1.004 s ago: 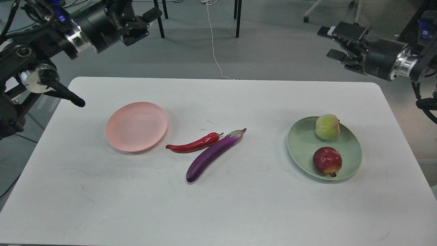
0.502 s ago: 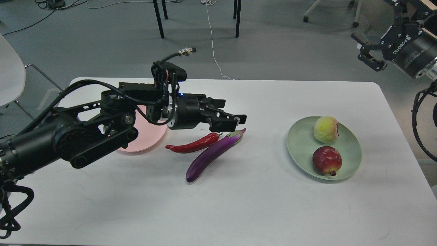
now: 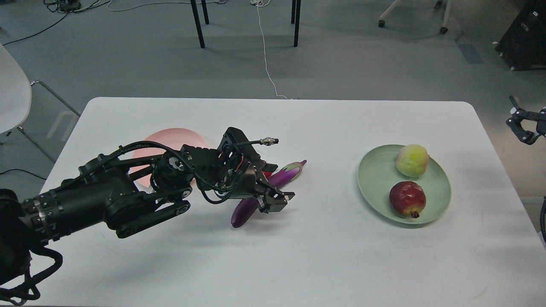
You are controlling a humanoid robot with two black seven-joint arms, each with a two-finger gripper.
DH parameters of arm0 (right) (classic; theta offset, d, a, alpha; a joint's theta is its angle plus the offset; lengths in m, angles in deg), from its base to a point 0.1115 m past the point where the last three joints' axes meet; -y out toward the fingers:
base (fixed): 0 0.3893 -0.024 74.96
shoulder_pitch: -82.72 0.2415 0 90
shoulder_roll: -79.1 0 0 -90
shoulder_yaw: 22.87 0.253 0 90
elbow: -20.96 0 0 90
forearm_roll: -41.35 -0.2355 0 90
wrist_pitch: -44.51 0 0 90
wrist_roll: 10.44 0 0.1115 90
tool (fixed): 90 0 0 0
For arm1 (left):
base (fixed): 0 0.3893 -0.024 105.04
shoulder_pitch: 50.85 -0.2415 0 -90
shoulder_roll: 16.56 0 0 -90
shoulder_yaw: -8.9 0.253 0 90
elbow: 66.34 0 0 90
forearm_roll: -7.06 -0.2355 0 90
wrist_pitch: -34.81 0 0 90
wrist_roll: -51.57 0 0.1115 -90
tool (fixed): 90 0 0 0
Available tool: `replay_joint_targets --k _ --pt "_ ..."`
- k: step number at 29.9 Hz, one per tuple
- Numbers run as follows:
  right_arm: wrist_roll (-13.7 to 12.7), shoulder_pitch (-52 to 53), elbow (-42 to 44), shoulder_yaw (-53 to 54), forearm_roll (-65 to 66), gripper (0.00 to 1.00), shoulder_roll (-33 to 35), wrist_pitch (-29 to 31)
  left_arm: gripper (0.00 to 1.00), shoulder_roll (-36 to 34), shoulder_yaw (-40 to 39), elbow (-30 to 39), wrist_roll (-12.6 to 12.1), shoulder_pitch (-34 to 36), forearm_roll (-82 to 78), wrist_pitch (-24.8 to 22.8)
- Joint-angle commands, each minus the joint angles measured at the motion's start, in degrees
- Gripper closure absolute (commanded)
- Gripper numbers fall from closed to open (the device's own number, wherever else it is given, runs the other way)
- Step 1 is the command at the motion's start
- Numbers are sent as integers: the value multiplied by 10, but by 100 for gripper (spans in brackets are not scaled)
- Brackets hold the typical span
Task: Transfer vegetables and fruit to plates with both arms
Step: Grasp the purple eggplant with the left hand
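Note:
The purple eggplant [image 3: 288, 171] lies at the table's middle, with my left gripper [image 3: 273, 201] lowered onto its mid part, fingers apart on either side of it. Only its cap end and blunt end show. The red chili pepper [image 3: 267, 174] is almost wholly hidden behind my wrist. The pink plate [image 3: 171, 137] shows partly behind my left arm. The green plate [image 3: 375, 181] at the right holds the peach [image 3: 412, 160] and the pomegranate [image 3: 407, 198]. My right gripper [image 3: 521, 124] is at the right edge, off the table, its fingers apart and empty.
The white table [image 3: 324, 256] has a rounded far edge. Black chair legs [image 3: 198, 23] and a white cable [image 3: 266, 55] are on the grey floor behind it. A white chair [image 3: 13, 89] stands at the far left.
My left arm came in from the upper left, swept over the pink plate and dropped onto the eggplant. My right arm pulled back to the right edge and lower. The fruit shifted slightly.

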Motion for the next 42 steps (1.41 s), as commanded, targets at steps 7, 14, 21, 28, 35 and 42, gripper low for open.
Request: replay_joint_targets --k 7,14,21,28,35,42 --pt "0 -4 -2 7 1 2 0 0 41 0 19 -22 1 -12 1 6" --pt "0 -3 -3 12 1 2 1 0 66 0 22 -22 2 -21 0 12" --pt "0 -3 -4 19 1 2 1 0 79 -2 21 -18 3 -19 0 12" --pt "-1 -2 -4 22 1 2 1 0 83 -64 -23 55 4 -3 23 13" --pt "-1 -2 -5 27 3 2 1 0 70 -94 -29 90 0 -1 36 8" --pt "-1 -2 -4 27 5 2 1 0 34 -63 -18 74 -61 -13 32 8"
